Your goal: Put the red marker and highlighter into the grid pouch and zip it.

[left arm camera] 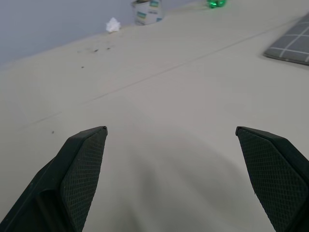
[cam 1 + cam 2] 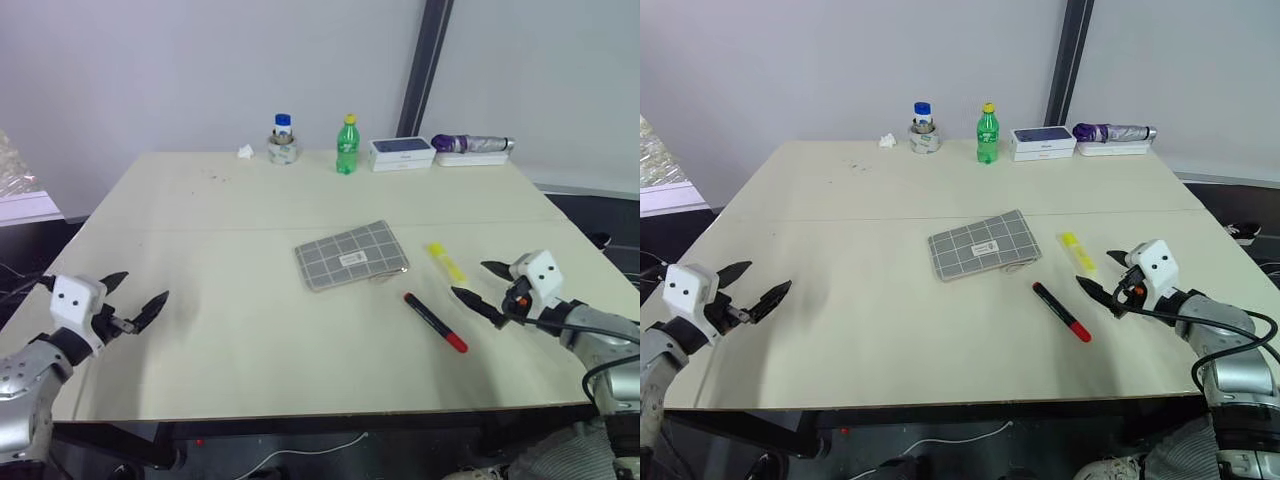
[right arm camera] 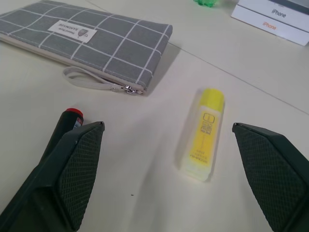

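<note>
Starting at your left, the left gripper [image 2: 140,292] hovers over the near left part of the table [image 2: 220,220], its 2 black fingers spread wide with nothing between them; bare tabletop lies under it.

Moving right, the grid pouch [image 2: 351,255] lies flat near the middle of the table, grey with white lines and a small white label on top. Its zip edge faces the near side, and a thin wrist loop [image 3: 87,79] trails from the zip pull [image 3: 128,89] onto the table.

Just right of the pouch and a little nearer to you, the red marker [image 2: 435,322] lies on the table at a slant, black barrel toward the pouch and red end toward the near edge. The highlighter [image 2: 447,263] lies beside it, farther back, apart from both the marker and the pouch.

At your right, the right gripper [image 2: 482,285] hangs just beside the 2 pens, fingers wide apart and holding nothing; in the right wrist view the highlighter sits between the fingers' line of sight.

Along the far edge stand a tape roll [image 2: 283,151], a green bottle [image 2: 347,146], a white box [image 2: 401,153] and a folded umbrella [image 2: 472,145].
</note>
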`<action>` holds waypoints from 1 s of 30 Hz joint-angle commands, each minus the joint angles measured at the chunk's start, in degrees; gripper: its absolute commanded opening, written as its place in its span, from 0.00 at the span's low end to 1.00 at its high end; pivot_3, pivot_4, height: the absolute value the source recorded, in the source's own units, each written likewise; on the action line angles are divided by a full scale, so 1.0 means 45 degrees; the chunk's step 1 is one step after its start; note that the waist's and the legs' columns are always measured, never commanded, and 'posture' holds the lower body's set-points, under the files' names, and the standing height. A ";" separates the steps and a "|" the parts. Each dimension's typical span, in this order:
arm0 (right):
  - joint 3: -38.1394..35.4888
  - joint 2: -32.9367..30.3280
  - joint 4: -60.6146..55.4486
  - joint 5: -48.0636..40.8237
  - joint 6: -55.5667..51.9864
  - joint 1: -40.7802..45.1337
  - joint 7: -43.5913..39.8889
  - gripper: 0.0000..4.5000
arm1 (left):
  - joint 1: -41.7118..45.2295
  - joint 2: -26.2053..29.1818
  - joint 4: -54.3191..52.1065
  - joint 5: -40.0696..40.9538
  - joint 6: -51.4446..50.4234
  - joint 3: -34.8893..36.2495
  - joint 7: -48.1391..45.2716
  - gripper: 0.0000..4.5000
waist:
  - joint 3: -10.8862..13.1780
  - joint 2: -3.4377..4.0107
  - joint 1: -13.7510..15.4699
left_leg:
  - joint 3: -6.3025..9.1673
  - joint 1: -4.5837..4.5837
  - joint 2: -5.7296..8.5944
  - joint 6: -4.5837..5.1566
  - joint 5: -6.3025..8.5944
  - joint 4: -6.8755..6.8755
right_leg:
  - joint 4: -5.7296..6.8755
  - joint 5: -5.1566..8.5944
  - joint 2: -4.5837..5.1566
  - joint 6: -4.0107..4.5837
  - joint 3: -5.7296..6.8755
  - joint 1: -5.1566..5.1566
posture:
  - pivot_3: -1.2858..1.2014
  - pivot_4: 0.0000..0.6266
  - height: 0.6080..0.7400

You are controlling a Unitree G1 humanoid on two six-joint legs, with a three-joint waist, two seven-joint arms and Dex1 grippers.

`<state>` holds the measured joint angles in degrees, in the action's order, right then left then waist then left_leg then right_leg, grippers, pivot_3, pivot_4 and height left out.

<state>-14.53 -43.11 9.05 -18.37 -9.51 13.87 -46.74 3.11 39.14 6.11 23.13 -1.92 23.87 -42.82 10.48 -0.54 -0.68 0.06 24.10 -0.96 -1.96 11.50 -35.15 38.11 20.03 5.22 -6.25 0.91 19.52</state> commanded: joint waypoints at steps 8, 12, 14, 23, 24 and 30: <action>-0.0839 -0.0417 0.0313 -0.0048 0.0707 -0.0378 -0.0163 0.98 | -0.0165 0.0192 -0.0131 -0.0621 0.0530 -0.0213 -0.0163 1.00 | 0.0000 0.0000 0.0016 | -0.0003 0.0000 0.0000 0.0001 0.0000 0.0001 | 0.0000 0.0000 -0.0001 0.0000 -0.0003 0.0001 | 0.52 0.24 1.00; -0.0900 -0.0478 0.1031 0.0094 0.1312 -0.0355 -0.0367 0.98 | -0.0301 -0.0020 -0.0148 -0.0839 0.1135 -0.0535 -0.0515 1.00 | 0.0000 0.0000 0.0002 | -0.0006 0.0000 0.0000 0.0001 0.0001 0.0000 | 0.0000 0.0000 -0.0001 0.0000 -0.0003 0.0001 | 0.52 0.24 1.00; -0.0851 -0.0499 0.1587 0.0206 0.1721 -0.0091 -0.0395 0.98 | -0.0393 -0.0119 -0.0172 -0.1012 0.1321 -0.0838 -0.0591 1.00 | 0.0000 0.0001 -0.0005 | -0.0012 -0.0004 0.0000 0.0001 0.0001 0.0000 | -0.0001 0.0000 -0.0001 0.0000 -0.0007 0.0000 | 0.52 0.24 1.00; -0.0733 -0.0323 0.2967 0.0332 0.2586 0.0599 -0.0416 0.98 | -0.0051 -0.0101 0.0177 -0.1302 0.1708 -0.0952 -0.0457 1.00 | 0.0000 0.0001 0.0004 | -0.0016 -0.0003 -0.0004 0.0002 0.0001 0.0000 | 0.0000 0.0000 -0.0008 0.0000 -0.0012 0.0004 | 0.52 0.24 1.00; -0.0725 -0.0298 0.3053 0.0300 0.2610 0.0656 -0.0448 0.98 | -0.0021 -0.0076 0.0235 -0.1331 0.1775 -0.0975 -0.0499 1.00 | 0.0000 0.0001 0.0003 | -0.0016 -0.0003 -0.0003 0.0002 0.0001 0.0001 | 0.0001 0.0000 -0.0007 0.0000 -0.0011 0.0004 | 0.52 0.24 1.00; -0.0582 -0.0222 0.3533 0.0249 0.2783 0.0984 -0.0806 0.57 | 0.0294 -0.0108 0.0550 -0.2049 0.2444 -0.1424 -0.0356 1.00 | 0.0000 0.0001 0.0008 | -0.0016 -0.0003 -0.0003 0.0002 0.0001 0.0001 | 0.0001 0.0000 -0.0007 0.0000 -0.0012 0.0005 | 0.52 0.24 1.00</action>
<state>-16.56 -43.79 24.90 -17.07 1.59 17.07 -50.28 3.36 38.00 8.62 14.88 7.22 17.60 -44.84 10.48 -0.53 -0.64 -0.01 24.08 -0.97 -1.96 11.50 -35.15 38.11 20.03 5.18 -6.25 0.87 19.54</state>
